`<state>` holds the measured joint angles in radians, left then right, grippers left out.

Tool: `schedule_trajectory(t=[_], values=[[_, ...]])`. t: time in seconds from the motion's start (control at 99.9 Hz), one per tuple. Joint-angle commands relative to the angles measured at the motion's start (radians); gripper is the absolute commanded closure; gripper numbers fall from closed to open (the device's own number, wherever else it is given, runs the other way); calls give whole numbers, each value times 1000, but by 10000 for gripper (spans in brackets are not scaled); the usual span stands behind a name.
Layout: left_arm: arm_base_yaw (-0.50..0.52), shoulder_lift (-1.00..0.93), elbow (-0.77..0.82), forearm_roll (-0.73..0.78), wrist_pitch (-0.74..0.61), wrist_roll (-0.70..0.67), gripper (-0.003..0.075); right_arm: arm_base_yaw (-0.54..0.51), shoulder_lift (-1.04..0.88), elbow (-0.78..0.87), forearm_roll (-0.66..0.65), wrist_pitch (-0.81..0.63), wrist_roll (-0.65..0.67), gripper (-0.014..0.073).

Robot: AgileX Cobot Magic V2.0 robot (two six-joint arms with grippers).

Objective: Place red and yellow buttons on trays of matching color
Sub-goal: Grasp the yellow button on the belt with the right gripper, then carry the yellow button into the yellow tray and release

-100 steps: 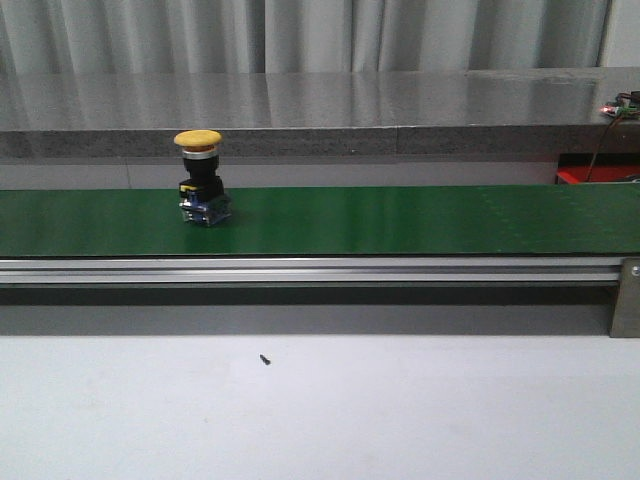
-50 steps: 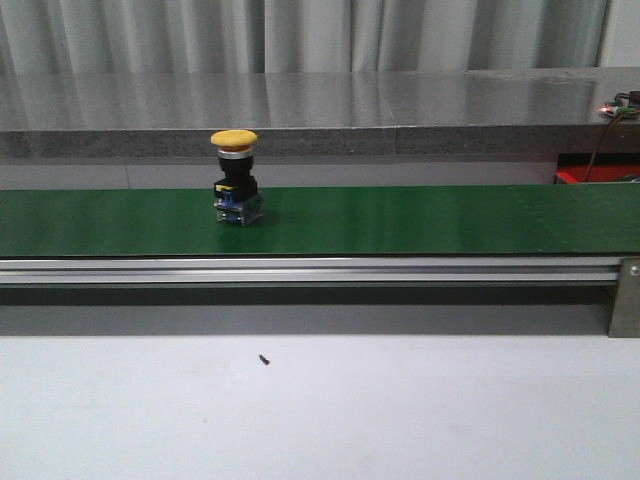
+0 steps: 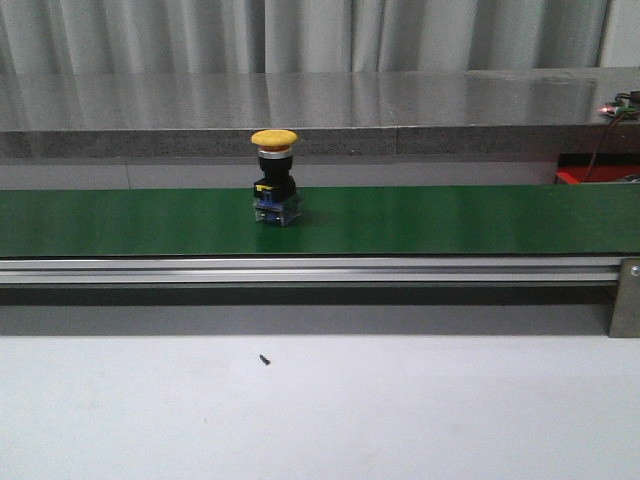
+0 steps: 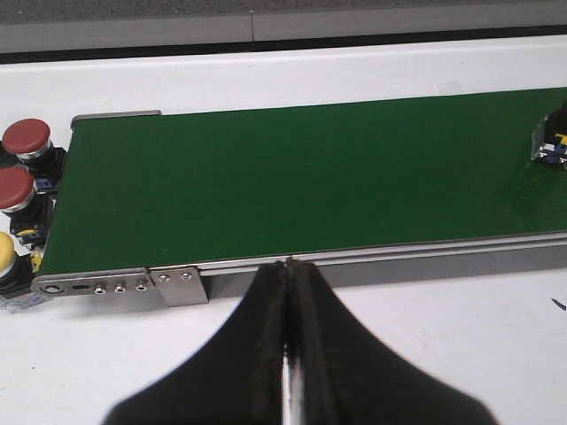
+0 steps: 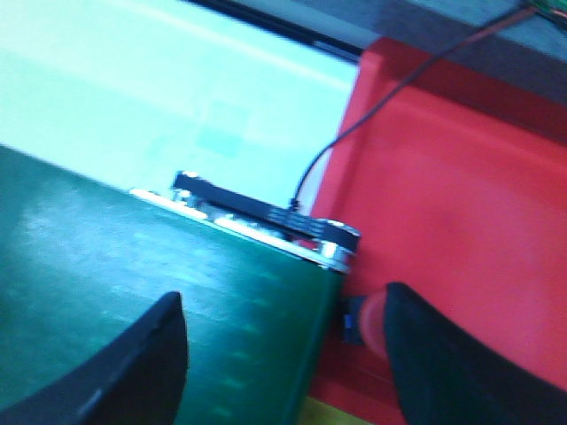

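The yellow button is seen upright mid-belt on the green conveyor. The left gripper is pressed together, empty; the right gripper is spread apart, empty.

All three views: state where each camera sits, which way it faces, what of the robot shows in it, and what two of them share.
Front view: looks forward across the green conveyor belt at the upright yellow button; no arm shows.
Left wrist view: above the belt's end, with red buttons beside it; the shut left gripper shows.
Right wrist view: blurred, over the belt's other end and the red tray; the open right gripper shows.
Shared: the belt is in all three views; the yellow button's base also shows at the left wrist view's edge.
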<state>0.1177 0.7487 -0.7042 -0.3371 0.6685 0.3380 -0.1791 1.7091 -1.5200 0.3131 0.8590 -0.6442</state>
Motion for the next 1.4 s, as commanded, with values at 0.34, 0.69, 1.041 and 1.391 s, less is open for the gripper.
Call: schedule_trajectory(t=[0.34, 0.69, 1.041, 1.391], values=[[-7, -4, -28, -18, -74, -5, 740, 261, -53, -24, 16, 126, -111, -48], [-7, -4, -28, -18, -79, -5, 740, 463, 17, -24, 16, 116, -116, -48], [-7, -4, -28, -18, -81, -5, 740, 544, 119, -26, 22, 5, -126, -48], [-7, -4, -28, -18, -83, -5, 740, 544, 136, -26, 56, -131, -126, -48]])
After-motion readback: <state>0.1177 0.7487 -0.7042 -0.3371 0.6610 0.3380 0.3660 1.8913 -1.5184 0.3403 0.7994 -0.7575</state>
